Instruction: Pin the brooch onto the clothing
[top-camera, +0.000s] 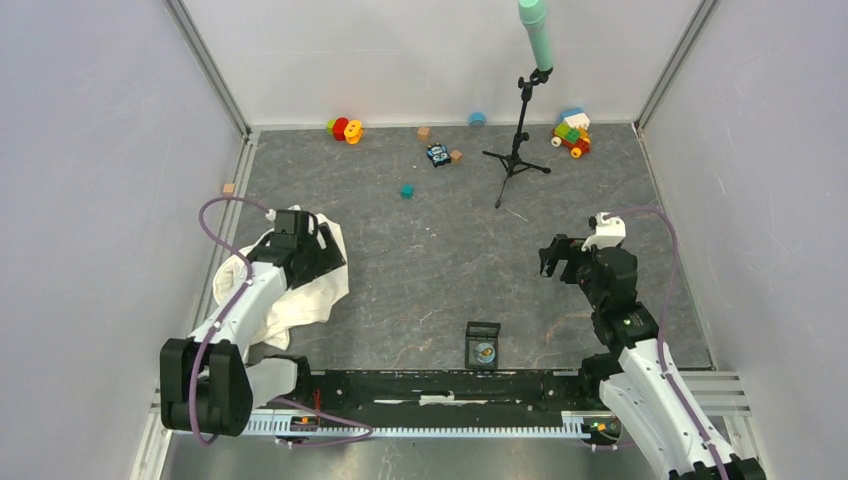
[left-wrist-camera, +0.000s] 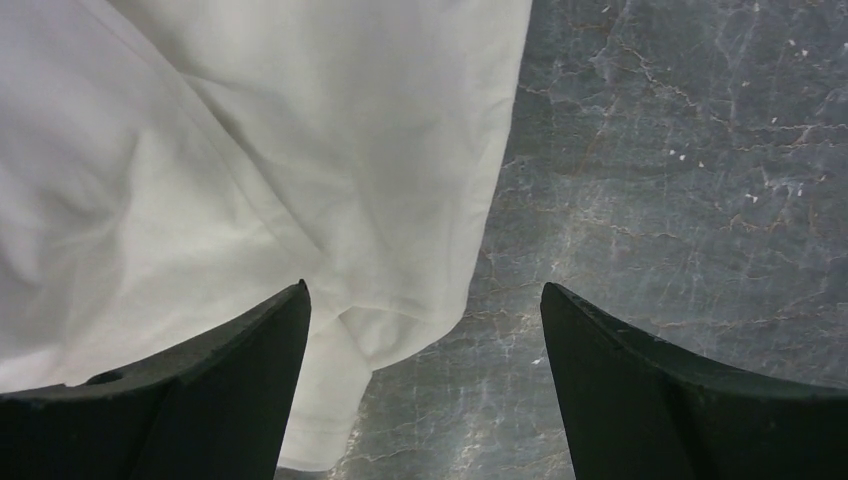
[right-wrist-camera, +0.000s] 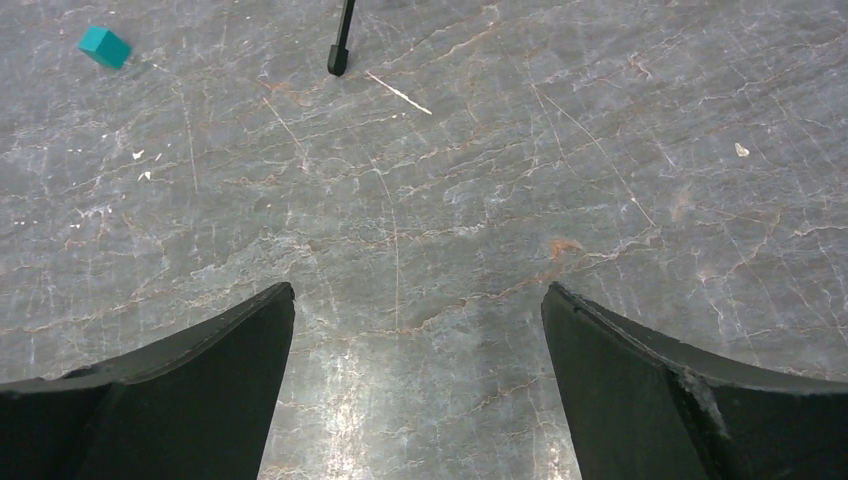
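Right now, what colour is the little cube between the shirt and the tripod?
Teal. The cube shows best in the right wrist view.

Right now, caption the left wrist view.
Open left gripper above the edge of a crumpled white T-shirt on grey marbled tabletop.

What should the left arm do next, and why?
Probably lower the open left jaws onto the edge of the clothing and close, since it lies crumpled beneath them and likely needs spreading before the brooch, sitting in its holder, goes on.
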